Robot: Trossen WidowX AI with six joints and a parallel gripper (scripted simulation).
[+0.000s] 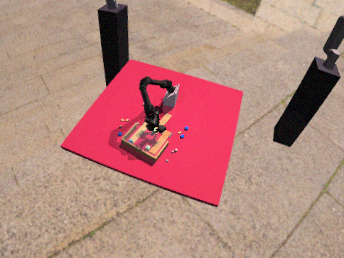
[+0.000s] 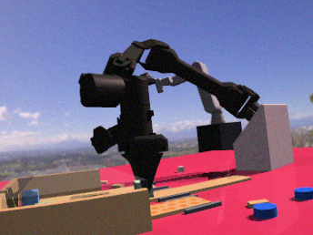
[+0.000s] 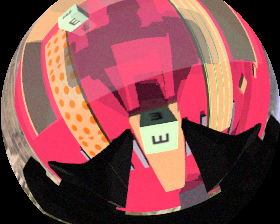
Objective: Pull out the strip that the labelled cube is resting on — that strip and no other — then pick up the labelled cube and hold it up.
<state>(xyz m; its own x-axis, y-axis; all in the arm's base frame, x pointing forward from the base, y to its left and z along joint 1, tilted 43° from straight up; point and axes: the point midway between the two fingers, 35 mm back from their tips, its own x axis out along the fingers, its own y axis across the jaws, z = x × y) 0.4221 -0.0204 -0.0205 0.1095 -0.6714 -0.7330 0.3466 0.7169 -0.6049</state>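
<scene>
A pale green cube (image 2: pixel 137 184) (image 3: pixel 159 139) marked E rests on a plain tan strip (image 2: pixel 220 182) (image 3: pixel 169 172) (image 1: pixel 167 118). The strip sticks out of the wooden box (image 2: pixel 82 214) (image 1: pixel 141 152). My gripper (image 3: pixel 157 128) (image 2: pixel 147 194) (image 1: pixel 156 130) points down at the cube, partly open, with one finger on each side and a gap showing on both sides. An orange-dotted strip (image 3: pixel 70 87) (image 2: pixel 179 206) lies on one side, with another pale E cube (image 3: pixel 73 19) (image 1: pixel 148 147) at its far end. A green-lined strip (image 3: pixel 216 70) lies on the other side.
Dark grey rails (image 2: pixel 202 207) flank the strips. A blue cube (image 2: pixel 31 197) is inside the box. Blue discs (image 2: pixel 265 210) (image 1: pixel 186 128) and small tan pieces lie outside it. The arm's grey base block (image 2: pixel 277 138) stands behind.
</scene>
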